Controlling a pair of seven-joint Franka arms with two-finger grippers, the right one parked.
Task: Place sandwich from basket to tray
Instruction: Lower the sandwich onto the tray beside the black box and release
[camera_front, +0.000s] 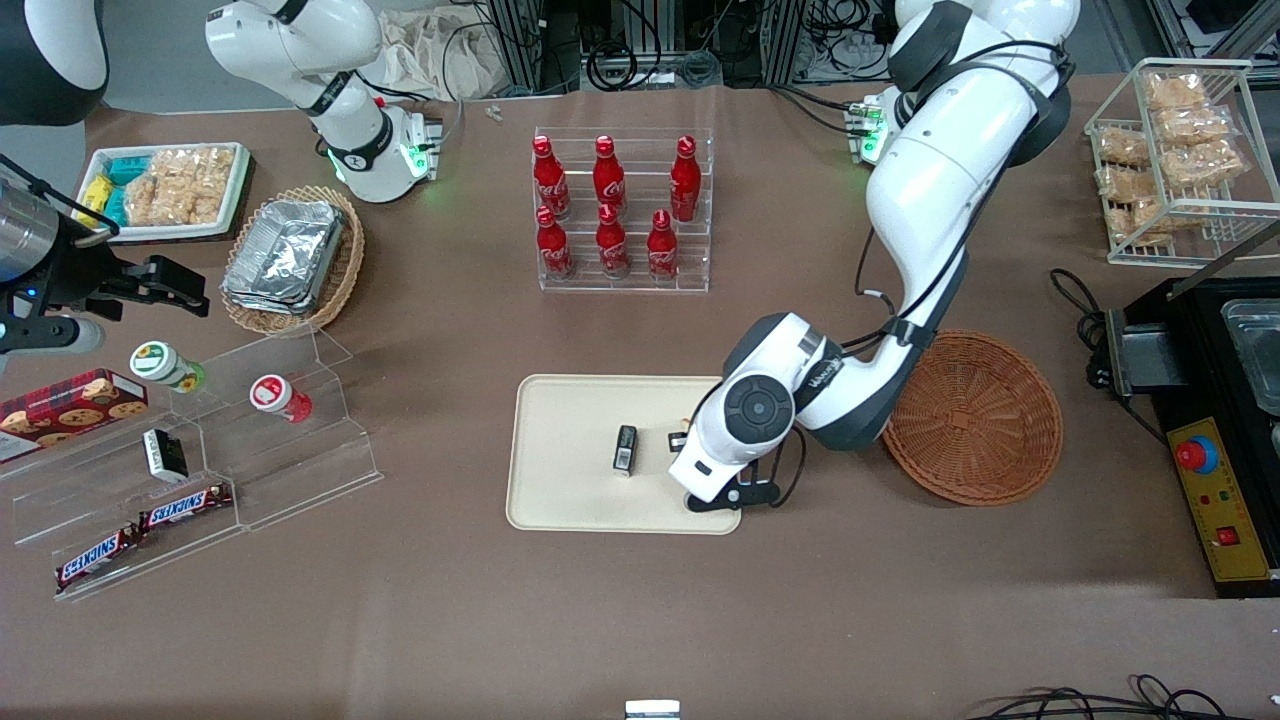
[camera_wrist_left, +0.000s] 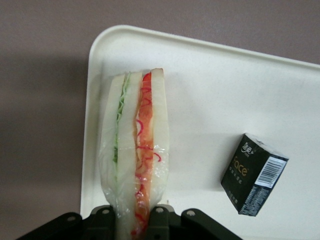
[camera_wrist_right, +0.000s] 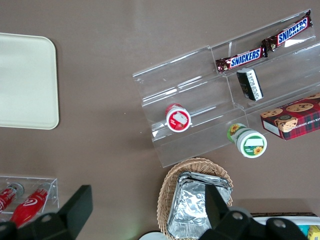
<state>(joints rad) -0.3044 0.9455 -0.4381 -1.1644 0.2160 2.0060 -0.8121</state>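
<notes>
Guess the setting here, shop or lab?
Likely a lab mock-up of a snack shop: cola bottles in an acrylic rack, Snickers bars on clear risers, cabling and an emergency-stop box. The gripper holds the sandwich over the tray.

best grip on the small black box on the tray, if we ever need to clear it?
Hedged: take the small black box across its two long narrow sides, from above; it lies alone on the tray. The gripper, over the tray's basket-side end, is shut on the sandwich.
</notes>
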